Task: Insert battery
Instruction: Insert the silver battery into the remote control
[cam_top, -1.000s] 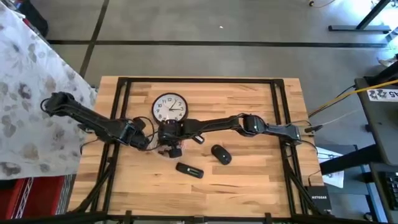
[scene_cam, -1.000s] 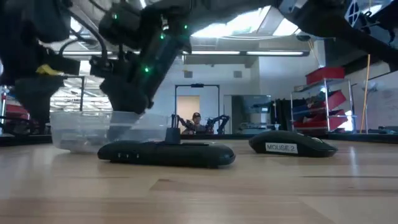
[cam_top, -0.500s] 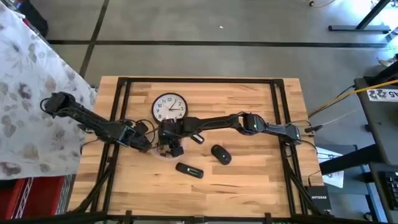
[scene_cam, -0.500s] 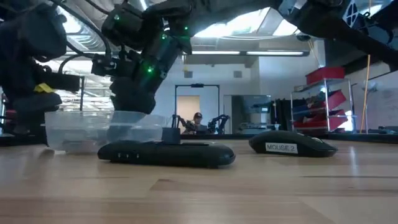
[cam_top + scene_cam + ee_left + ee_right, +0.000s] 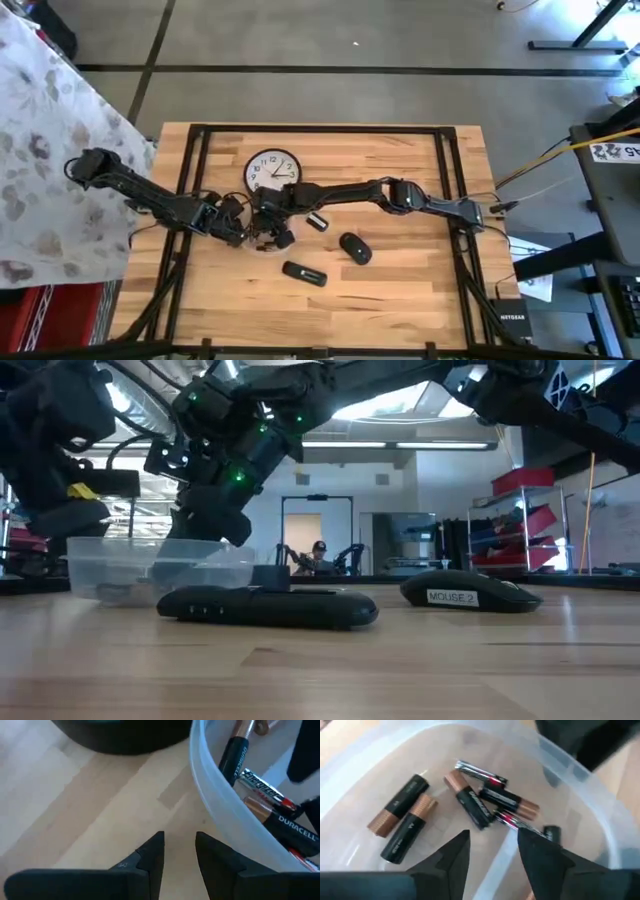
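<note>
A clear plastic tub (image 5: 262, 240) stands on the wooden table just below the clock and holds several loose batteries (image 5: 470, 805). My right gripper (image 5: 492, 845) hovers open over the tub's inside, with nothing between its fingers. My left gripper (image 5: 179, 851) is low over the table at the tub's left side, just outside its rim (image 5: 205, 795), with a narrow empty gap between its fingers. A black remote (image 5: 305, 273) lies flat near the front, and a small black piece (image 5: 317, 221) lies to the tub's right. My left gripper stands close by the tub's outer wall (image 5: 220, 825), and I cannot tell whether a finger touches it. My right gripper touches nothing that shows.
A round wall clock (image 5: 272, 172) lies face up behind the tub. A black mouse (image 5: 355, 247) sits to the right of the remote. Bare wood lies toward the table's right and near edges. A dark frame (image 5: 190, 180) runs around the tabletop.
The tub has slid a little toward the table's left edge. My right gripper has gone a little up and toward the far left over it, staying open. My left gripper has shifted slightly at the tub's left side.
</note>
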Motion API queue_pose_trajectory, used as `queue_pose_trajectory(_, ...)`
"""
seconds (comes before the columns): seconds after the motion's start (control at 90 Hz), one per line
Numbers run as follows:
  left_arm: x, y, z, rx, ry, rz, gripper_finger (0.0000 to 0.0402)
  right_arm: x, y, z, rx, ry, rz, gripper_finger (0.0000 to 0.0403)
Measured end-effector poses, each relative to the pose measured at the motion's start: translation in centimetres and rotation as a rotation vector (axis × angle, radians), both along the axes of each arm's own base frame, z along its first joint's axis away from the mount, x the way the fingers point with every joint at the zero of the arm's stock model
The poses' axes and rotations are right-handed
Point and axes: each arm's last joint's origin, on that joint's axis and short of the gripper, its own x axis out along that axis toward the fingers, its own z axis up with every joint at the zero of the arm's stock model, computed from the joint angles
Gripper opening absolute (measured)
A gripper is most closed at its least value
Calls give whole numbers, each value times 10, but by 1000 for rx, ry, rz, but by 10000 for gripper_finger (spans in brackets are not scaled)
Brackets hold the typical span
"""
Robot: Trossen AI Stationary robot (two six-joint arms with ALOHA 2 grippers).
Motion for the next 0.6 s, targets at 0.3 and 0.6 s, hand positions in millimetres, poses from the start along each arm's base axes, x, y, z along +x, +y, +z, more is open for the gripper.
queue_pose_trajectory(0.3,4,1,2,80,-20,-51,96,-2,-1,2,-88,17,40,151)
queue_pose_trajectory(0.6,5,1,3,145,-26,-74,96,-6,-5,7,-203,45,37,151)
